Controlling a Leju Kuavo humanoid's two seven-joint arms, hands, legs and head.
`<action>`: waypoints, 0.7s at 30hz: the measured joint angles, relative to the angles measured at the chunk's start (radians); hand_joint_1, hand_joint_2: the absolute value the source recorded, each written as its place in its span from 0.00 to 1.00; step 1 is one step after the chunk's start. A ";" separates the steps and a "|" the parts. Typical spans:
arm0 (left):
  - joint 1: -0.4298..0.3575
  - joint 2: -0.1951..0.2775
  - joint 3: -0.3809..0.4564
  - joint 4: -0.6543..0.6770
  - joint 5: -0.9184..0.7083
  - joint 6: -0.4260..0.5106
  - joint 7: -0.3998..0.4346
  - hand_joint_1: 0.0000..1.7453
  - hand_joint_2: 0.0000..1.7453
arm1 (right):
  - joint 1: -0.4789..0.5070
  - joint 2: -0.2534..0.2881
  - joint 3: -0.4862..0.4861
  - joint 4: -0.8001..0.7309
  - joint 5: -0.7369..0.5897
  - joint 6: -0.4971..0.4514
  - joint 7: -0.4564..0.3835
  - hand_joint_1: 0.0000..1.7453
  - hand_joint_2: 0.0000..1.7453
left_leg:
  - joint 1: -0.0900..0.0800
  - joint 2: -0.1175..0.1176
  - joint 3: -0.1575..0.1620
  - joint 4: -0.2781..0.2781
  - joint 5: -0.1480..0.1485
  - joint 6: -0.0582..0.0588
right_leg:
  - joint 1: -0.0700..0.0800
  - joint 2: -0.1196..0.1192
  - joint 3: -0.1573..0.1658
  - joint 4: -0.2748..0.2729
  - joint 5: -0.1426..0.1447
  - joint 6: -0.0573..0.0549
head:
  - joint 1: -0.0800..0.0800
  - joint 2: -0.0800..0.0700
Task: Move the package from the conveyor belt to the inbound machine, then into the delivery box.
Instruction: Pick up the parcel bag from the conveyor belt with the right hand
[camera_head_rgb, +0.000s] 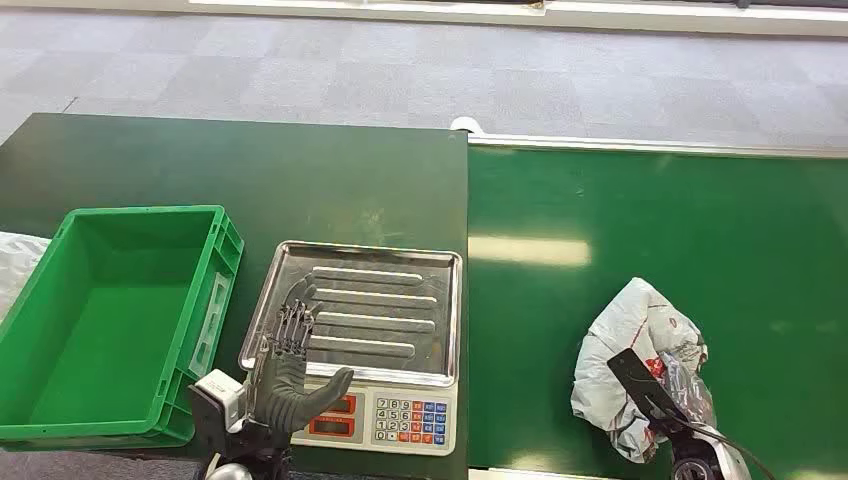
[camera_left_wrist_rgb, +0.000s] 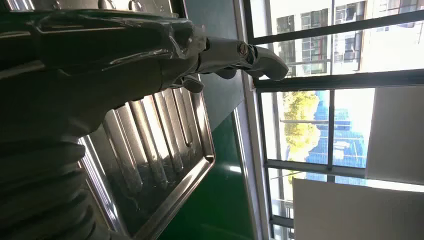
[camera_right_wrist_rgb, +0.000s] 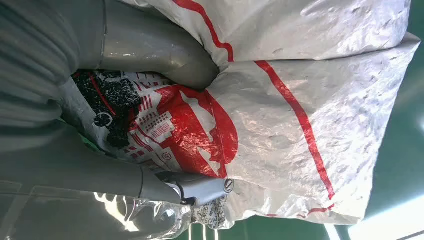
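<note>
The crumpled white plastic package with red and black print lies on the green conveyor belt, near its front edge and well to the right of the scale. The right robot hand is clamped on it: in the right wrist view the thick grey thumb presses into a fold of the bag from one side while a darker finger bears on the printed face from the other, with the white plastic bunched between them. In the head view the right arm comes up from the lower edge and meets the package at its near side. To the left of the belt, on the dark green tabletop, stands the inbound machine, a white electronic scale with a ribbed stainless steel weighing tray and a keypad with red displays on its front. The left robot hand hovers over the near left corner of that tray, its fingers stretched out and apart, holding nothing. Just to the left of the scale sits the green plastic delivery box, an open crate. Beyond the tabletop and the belt lies grey tiled floor.
</note>
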 joint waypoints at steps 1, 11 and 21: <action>0.001 0.000 0.001 0.000 0.000 -0.001 -0.001 0.00 1.00 | 0.008 0.001 0.000 -0.019 0.000 -0.003 0.000 1.00 1.00 | 0.000 0.000 0.000 0.000 0.000 0.000 | 0.000 0.000 0.000 0.000 0.000 0.000 | 0.000 0.000; 0.005 0.000 0.015 -0.001 -0.006 -0.016 -0.013 0.00 1.00 | 0.113 0.026 -0.013 -0.319 -0.051 -0.109 -0.016 1.00 1.00 | 0.000 0.001 -0.002 0.000 0.000 0.000 | 0.000 0.000 -0.002 0.000 0.000 0.000 | 0.000 0.000; -0.003 -0.014 0.026 -0.003 -0.018 -0.031 -0.012 0.00 1.00 | 0.156 0.059 -0.042 -0.496 -0.224 -0.261 -0.099 1.00 1.00 | 0.000 0.001 -0.002 0.000 0.000 0.000 | 0.000 0.000 -0.003 0.000 0.000 0.000 | 0.000 0.000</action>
